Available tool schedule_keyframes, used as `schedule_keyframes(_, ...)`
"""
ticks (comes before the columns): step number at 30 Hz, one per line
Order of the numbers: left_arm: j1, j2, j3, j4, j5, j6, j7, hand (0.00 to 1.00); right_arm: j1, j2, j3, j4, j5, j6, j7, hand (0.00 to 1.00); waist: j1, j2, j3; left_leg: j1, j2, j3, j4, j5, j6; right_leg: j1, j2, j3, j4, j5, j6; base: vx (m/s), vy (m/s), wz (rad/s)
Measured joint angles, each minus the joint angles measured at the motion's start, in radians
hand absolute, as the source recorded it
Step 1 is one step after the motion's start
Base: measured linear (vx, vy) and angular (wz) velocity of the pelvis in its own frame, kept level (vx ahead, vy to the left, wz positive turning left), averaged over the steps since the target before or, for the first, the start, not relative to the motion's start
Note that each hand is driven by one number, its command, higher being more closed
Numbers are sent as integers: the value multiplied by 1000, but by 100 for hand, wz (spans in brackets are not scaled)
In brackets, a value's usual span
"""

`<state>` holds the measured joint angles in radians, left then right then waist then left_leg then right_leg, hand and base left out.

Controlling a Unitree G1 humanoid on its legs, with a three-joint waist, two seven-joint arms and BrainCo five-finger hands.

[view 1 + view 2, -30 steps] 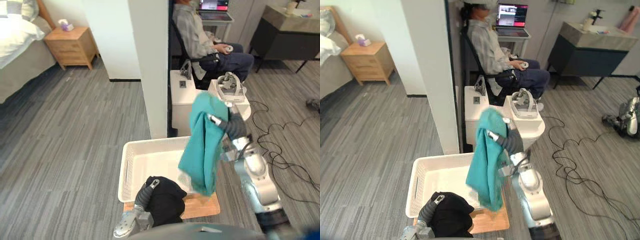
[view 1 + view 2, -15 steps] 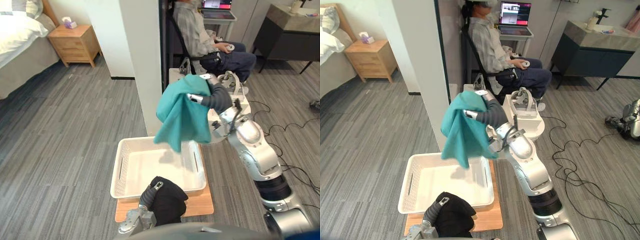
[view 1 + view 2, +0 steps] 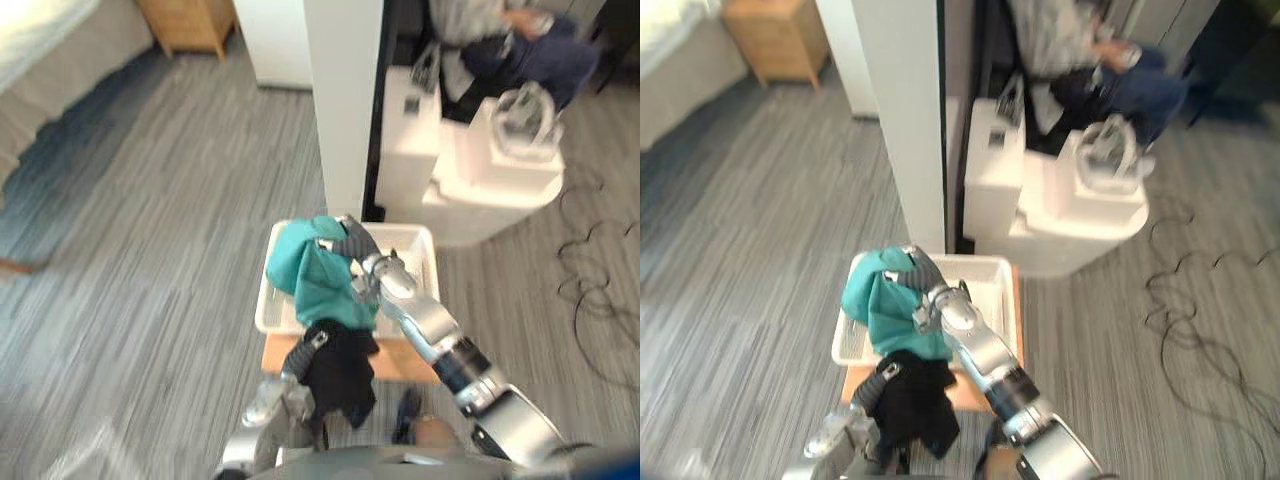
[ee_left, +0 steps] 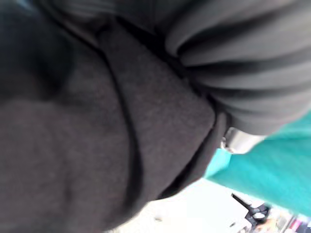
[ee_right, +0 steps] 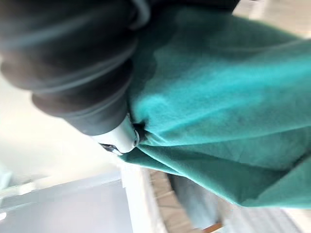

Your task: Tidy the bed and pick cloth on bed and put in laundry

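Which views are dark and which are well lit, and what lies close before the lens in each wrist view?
Left wrist view: mostly dark, the black cloth lying close before the lens, a bright strip past its edge. Right wrist view: brighter, the teal cloth close before the lens. Eye views: even room light, no glare on the white basket.

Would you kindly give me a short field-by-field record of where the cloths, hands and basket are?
right hand: carries the teal cloth over the white plastic laundry basket
left hand: carries the black cloth at the basket's near rim
basket support: wooden board on the grey floor
teal cloth touching basket bottom: cannot tell
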<state>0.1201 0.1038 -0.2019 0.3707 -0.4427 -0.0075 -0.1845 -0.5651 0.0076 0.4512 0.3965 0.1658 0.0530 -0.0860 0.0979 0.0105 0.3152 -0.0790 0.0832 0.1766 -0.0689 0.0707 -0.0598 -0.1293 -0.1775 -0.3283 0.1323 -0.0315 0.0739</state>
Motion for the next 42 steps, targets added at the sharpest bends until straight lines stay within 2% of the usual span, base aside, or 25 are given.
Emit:
schedule_keyframes(4, -25, 7, 15, -9, 0, -9, 18, 100, -65, 7, -46, 109, -33, -56, -52, 100, 6, 3, 34, -44, -1, -17, -25, 38, 4, -48, -2, -16, 12, 7, -7, -51, 6, 13)
schedule_keyframes(5, -28, 9, 16, -9, 1, -9, 19, 100, -67, 3, -63, 130, -33, -73, -68, 0, 6, 3, 43, -45, -1, -17, -26, 43, 9, -50, -2, -15, 13, 7, -7, 0, 0, 0)
schedule_keyframes(8, -42, 16, 16, -9, 1, -9, 20, 100, -65, -25, -104, 181, -29, -95, -87, 0, 6, 8, 50, -46, -3, -13, -26, 43, 9, -53, -2, -13, 15, 7, -7, 24, 2, -3)
schedule_keyframes(14, -69, 21, 28, -23, 1, -24, 20, 100, 40, -91, -126, 220, -32, -178, -92, 0, -4, 8, 56, -41, 1, 14, -26, 39, 3, -63, 0, 10, 15, 8, -8, 44, 4, -13)
schedule_keyframes(15, -67, 21, 27, -48, 1, -25, 20, 100, 72, -99, -125, 218, -33, -205, -95, 0, -5, 8, 56, -39, 2, 18, -26, 38, 2, -62, 1, 10, 15, 8, -8, 42, 0, -3)
schedule_keyframes(19, -62, 25, 34, -157, -1, -24, 35, 100, 158, -103, -104, 177, -33, -260, -106, 0, -8, 7, 56, 10, 5, 33, -26, 26, -13, -13, 3, 13, 5, 7, -9, 32, 4, -3)
schedule_keyframes(20, -54, 26, 44, -207, -1, -23, 37, 100, 184, -103, -89, 139, -34, -279, -114, 0, -10, 7, 55, 28, 6, 35, -26, 17, -7, 9, 6, 13, -5, 7, -9, 0, 0, 0)
schedule_keyframes(23, -40, 45, 51, -313, -6, -17, 38, 100, 225, -102, -80, 77, -55, -300, -117, 0, -12, 2, 42, 51, 8, 37, -26, 4, -8, 44, 13, 13, -30, 9, -5, 0, 0, 0)
schedule_keyframes(25, -16, 52, 56, -366, -46, -2, 33, 100, 257, -102, -81, 47, -72, -300, -117, 0, -11, 0, 28, 74, 8, 37, -27, 1, -4, 78, 18, 13, -54, 13, -1, 52, 4, 3)
schedule_keyframes(27, 19, 55, 68, -403, -139, 38, 30, 100, 300, -102, -80, 27, -73, -297, -117, 0, -4, -4, -7, 97, 7, 37, -27, -7, -2, 111, 21, 10, -78, 16, 3, 84, 5, 1)
schedule_keyframes(30, 91, 41, 139, -491, -243, 64, 16, 100, 370, -102, -84, -9, -90, -274, -119, 0, -5, -16, -69, 138, 6, 44, -27, -24, -4, 166, 27, 10, -117, 20, 9, 132, 4, -5)
schedule_keyframes(32, 128, 30, 196, -592, -282, 62, -30, 100, 426, -102, -86, -42, -108, -249, -122, 0, -4, -23, -109, 161, 7, 49, -27, -36, -6, 195, 32, 11, -137, 22, 11, 91, -3, -5)
schedule_keyframes(35, 139, 27, 226, -698, -285, 50, -90, 100, 470, -105, -100, -63, -111, -209, -123, 0, -4, -22, -135, 177, 7, 58, -27, -46, -8, 216, 33, 13, -155, 25, 14, 45, 8, -7)
schedule_keyframes(36, 134, 27, 244, -753, -283, 27, -118, 100, 494, -102, -119, -65, -111, -184, -124, 0, -9, -19, -147, 185, 7, 63, -27, -49, -8, 224, 35, 17, -160, 26, 14, 35, 4, -9)
schedule_keyframes(39, 104, 32, 303, -827, -284, 0, -141, 100, 556, -99, -153, -65, -112, -132, -123, 0, -31, -9, -173, 207, 6, 79, -27, -57, -8, 238, 37, 35, -166, 28, 16, 24, 15, -17)
schedule_keyframes(41, 71, 44, 328, -830, -289, 2, -139, 100, 591, -101, -173, -63, -113, -108, -119, 0, -37, 2, -187, 221, 6, 97, -27, -63, -9, 243, 38, 55, -172, 32, 17, -10, 21, -28)
schedule_keyframes(42, 48, 64, 328, -830, -303, 7, -134, 100, 614, -105, -183, -62, -119, -98, -116, 0, -50, 4, -200, 223, 6, 106, -27, -64, -9, 243, 40, 62, -179, 38, 16, -14, 8, -21)
